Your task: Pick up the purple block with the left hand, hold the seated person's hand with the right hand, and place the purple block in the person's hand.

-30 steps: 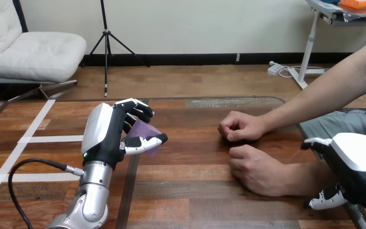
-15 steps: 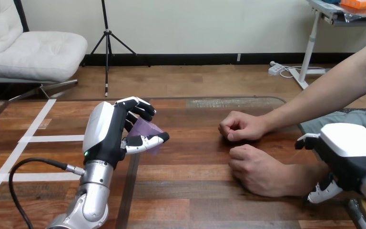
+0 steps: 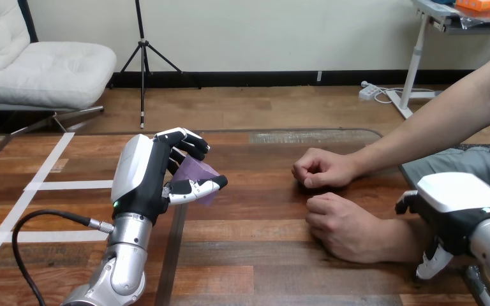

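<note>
Right hand (image 3: 453, 207) sits just beside the person's near wrist (image 3: 408, 239), can't tell its grip. Left hand (image 3: 143, 178) stands upright with fingers and thumb curled round the block (image 3: 196, 172). The block is tilted and mostly covered, so its long axis is unclear. The person's far fist (image 3: 322, 169) rests beyond.

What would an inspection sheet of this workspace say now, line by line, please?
Surface: wooden table, with white tape strips at its left.
Job's things: purple block held in the left hand; the person's far hand and the person's near hand rest closed on the table.
Clutter: nothing seen.
Hands: left hand curled round the block; right hand beside the near hand's wrist, hold cannot be told.
Cables: a black cable runs from the left arm's wrist.
Surroundings: the person's arms enter from the right.
</note>
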Robot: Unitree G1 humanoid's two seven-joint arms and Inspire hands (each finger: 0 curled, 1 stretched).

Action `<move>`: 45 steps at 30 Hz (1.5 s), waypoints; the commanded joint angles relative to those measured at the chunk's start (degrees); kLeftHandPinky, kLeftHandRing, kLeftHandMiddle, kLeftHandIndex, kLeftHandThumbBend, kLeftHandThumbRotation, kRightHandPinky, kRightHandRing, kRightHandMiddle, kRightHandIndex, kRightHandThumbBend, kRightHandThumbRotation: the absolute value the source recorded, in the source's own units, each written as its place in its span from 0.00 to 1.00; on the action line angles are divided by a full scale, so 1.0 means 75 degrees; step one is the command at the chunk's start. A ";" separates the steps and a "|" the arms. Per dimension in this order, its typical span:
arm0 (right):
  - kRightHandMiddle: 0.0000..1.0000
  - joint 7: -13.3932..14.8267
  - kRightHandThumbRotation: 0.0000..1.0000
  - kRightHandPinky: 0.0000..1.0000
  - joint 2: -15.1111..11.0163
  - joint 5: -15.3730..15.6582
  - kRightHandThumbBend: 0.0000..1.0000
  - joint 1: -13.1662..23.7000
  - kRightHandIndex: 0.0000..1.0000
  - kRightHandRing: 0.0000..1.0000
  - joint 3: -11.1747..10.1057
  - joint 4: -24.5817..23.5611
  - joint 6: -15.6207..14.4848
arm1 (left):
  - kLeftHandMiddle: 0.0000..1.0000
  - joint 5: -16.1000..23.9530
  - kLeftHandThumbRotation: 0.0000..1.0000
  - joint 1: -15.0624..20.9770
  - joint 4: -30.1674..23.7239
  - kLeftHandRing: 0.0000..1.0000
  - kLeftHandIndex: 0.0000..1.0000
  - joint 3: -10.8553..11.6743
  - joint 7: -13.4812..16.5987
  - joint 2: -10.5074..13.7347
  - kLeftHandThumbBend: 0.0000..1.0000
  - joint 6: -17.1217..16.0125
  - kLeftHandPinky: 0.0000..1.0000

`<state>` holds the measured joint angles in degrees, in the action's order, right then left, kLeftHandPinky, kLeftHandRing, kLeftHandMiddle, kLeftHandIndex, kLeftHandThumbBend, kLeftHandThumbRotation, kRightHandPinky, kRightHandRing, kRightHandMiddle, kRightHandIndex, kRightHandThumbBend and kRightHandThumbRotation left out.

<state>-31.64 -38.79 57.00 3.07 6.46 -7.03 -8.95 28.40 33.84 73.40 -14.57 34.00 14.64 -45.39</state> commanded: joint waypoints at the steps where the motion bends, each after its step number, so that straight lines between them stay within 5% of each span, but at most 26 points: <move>1: 0.83 0.0035 0.12 0.84 -0.0310 0.0165 0.85 0.0737 0.81 0.82 0.0240 0.0296 0.0146 | 0.51 -0.0049 0.00 0.0492 -0.0330 0.45 0.52 0.0084 0.0106 0.0048 0.64 -0.0132 0.39; 11: 0.82 0.0295 0.13 0.83 -0.0321 0.0253 0.86 0.1016 0.81 0.82 0.0482 0.0856 0.0397 | 0.52 -0.0012 0.00 0.0483 -0.0328 0.45 0.52 0.0082 0.0111 0.0080 0.63 -0.0159 0.39; 36: 0.84 0.0247 0.17 0.84 -0.0298 0.0394 0.84 0.1555 0.83 0.84 0.0979 0.1758 0.0561 | 0.52 -0.0003 0.00 0.0492 -0.0314 0.45 0.52 0.0092 0.0118 0.0091 0.64 -0.0104 0.40; 45: 0.81 0.0559 0.17 0.75 -0.0289 0.0365 0.85 0.1597 0.81 0.79 0.1067 0.2060 0.0657 | 0.52 0.0010 0.00 0.0504 -0.0318 0.45 0.53 0.0087 0.0146 0.0104 0.64 -0.0126 0.40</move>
<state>-29.42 -39.24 59.30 11.93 13.59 6.59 -4.33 28.86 33.84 73.39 -14.58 34.09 14.72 -45.44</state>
